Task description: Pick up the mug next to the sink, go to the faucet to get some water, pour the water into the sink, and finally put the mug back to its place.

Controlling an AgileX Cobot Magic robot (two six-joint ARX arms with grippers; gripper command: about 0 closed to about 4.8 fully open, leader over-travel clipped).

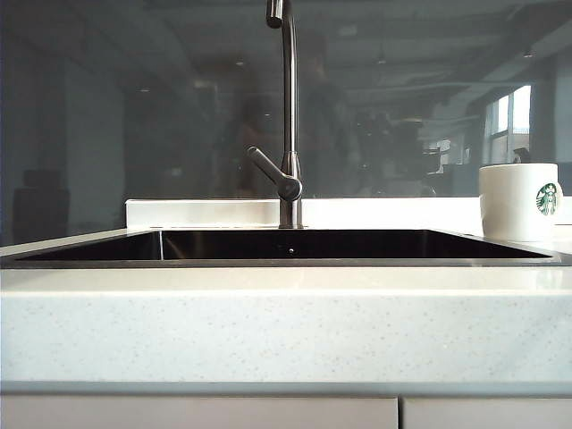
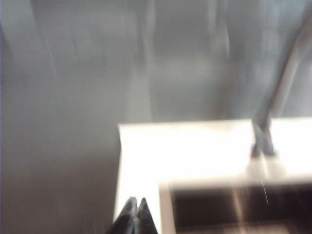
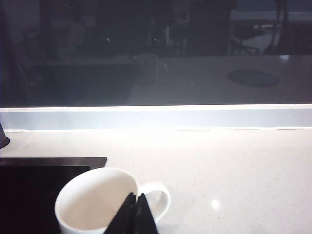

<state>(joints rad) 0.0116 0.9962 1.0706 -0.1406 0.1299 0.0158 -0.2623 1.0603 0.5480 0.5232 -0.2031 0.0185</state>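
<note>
Mug (image 3: 100,202) upright, untouched, right of sink (image 1: 286,261). My right gripper (image 3: 135,214) pinched together well above rim; left gripper (image 2: 135,214) together too. Must spread right fingers before grasping handle side.

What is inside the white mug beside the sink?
The right wrist view shows the mug's white inner wall and no visible water. The shut right end effector covers part of the rim; the bottom is out of view.

The exterior camera is looking level across the counter (image 1: 286,331) front, both wrist cameras angling down, all sharing the sink (image 1: 295,246).
</note>
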